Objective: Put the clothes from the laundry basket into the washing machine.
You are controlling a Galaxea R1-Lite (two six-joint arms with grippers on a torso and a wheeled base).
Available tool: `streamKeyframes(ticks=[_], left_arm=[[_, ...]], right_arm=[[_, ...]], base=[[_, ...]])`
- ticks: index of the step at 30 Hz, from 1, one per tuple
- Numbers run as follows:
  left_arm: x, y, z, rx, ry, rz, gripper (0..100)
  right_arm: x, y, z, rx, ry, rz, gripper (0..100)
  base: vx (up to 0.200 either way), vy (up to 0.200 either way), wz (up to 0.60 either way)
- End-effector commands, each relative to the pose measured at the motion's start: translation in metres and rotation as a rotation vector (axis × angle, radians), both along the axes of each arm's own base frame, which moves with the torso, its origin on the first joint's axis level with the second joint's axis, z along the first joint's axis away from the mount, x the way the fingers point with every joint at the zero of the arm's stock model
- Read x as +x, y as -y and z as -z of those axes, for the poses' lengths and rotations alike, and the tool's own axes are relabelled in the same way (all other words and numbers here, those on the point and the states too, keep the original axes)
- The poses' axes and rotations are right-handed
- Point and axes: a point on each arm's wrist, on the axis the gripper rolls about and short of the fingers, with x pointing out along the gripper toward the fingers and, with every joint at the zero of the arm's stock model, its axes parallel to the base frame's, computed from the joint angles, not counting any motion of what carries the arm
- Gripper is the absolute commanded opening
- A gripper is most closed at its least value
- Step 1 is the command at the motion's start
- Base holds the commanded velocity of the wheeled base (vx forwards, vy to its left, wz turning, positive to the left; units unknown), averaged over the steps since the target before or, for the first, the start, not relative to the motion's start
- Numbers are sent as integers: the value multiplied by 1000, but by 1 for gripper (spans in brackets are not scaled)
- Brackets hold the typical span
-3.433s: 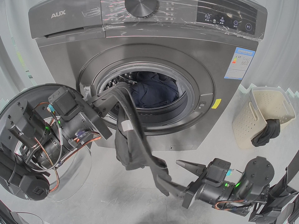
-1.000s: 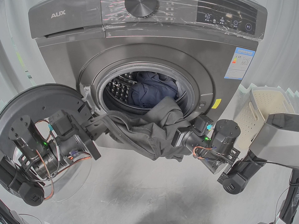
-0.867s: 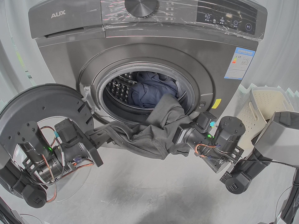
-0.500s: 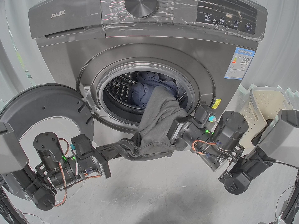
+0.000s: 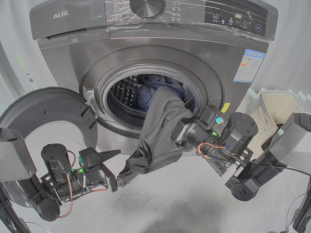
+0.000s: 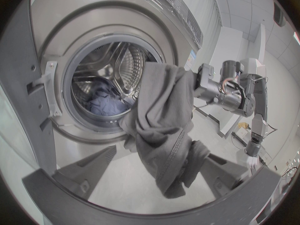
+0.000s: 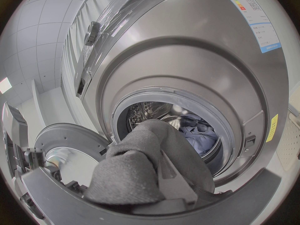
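Washer (image 5: 194, 52) stands with its round door (image 5: 48, 107) swung wide to the left, so the drum (image 5: 124, 91) is in plain sight. Blue clothes (image 5: 152, 83) lie heaped at the back of the drum.

A grey garment (image 5: 162, 123) is half in and half out. Its upper end lies over the lower right of the drum's rim and against the blue clothes, and the rest hangs down in front of the washer towards the floor (image 5: 168, 198).

The right claw (image 7: 162, 172) is just in front of the opening, at its lower right, with its tip buried in the garment. The right wrist view shows one finger close to the middle with cloth bunched tight beside it, so this claw looks clamped on the garment (the second finger is hidden under the folds).

The left claw (image 5: 124, 164) is in the air in front of the washer, below and to the left of the opening, with its fingers spread wide. The upper finger (image 5: 108, 153) is bare and points at the washer's front. The garment's lowest end is draped over the other finger and is not pinched. In the left wrist view the cloth hangs over that one finger and sags past it.

The basket (image 5: 278, 104) sits on the floor to the right of the washer, partly behind the right arm. On top of the washer, the dial (image 5: 146, 2) and the panel (image 5: 236, 15) are covered in clear film.
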Motion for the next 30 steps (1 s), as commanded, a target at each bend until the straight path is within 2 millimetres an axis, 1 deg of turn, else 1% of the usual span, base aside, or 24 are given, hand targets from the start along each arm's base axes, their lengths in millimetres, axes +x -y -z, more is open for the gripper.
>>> streamKeyframes(ticks=[1,3,9,13,15,16,21,23,28,30], left_arm=[[-18,0,12,42,-62,36,100],[-26,-4,17,78,-82,53,100],[-40,-11,28,134,-121,126,100],[-40,-10,28,141,-106,146,100],[-35,-7,25,130,-83,145,100],[-27,-3,20,106,-54,138,100],[-11,9,7,63,27,139,100],[-3,15,3,39,44,131,100],[27,33,4,3,83,72,100],[36,39,6,-1,92,59,100]], right_arm=[[5,-4,1,4,4,1,0],[7,-6,2,3,6,0,0],[13,-6,1,8,12,11,0],[11,-7,3,3,6,5,0],[8,-10,5,0,3,-6,0],[3,-13,7,-7,-5,-21,0],[-12,-20,10,-21,-21,-62,0],[-14,-22,11,-26,-23,-69,0],[-16,-25,12,-25,-22,-80,0],[-17,-27,12,-24,-21,-86,0]], base=[[0,0,0],[0,0,0],[0,0,0],[0,0,0],[0,0,0],[0,0,0],[0,0,0],[0,0,0],[0,0,0],[0,0,0]])
